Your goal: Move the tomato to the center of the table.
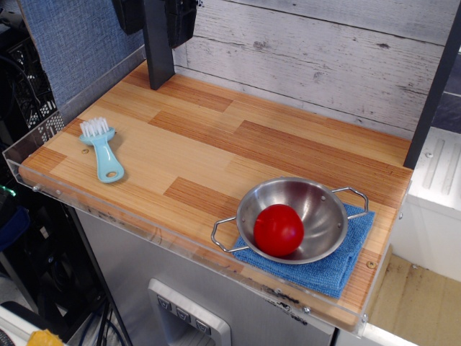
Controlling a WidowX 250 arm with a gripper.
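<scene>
The tomato (278, 229) is a glossy red ball lying inside a steel bowl (317, 205) with two wire handles, at the front right of the table (216, 151). The bowl stands on a folded blue cloth (338, 270). The table is light and reddish-brown wood planks with a clear acrylic rim. Dark parts of the arm (180, 18) show at the top edge, far from the tomato. The gripper is open.
A light blue brush with white bristles (103, 149) lies at the left of the table. A black post (158, 43) stands at the back left and another (432, 94) at the right edge. A whitewashed plank wall (324, 58) runs along the back.
</scene>
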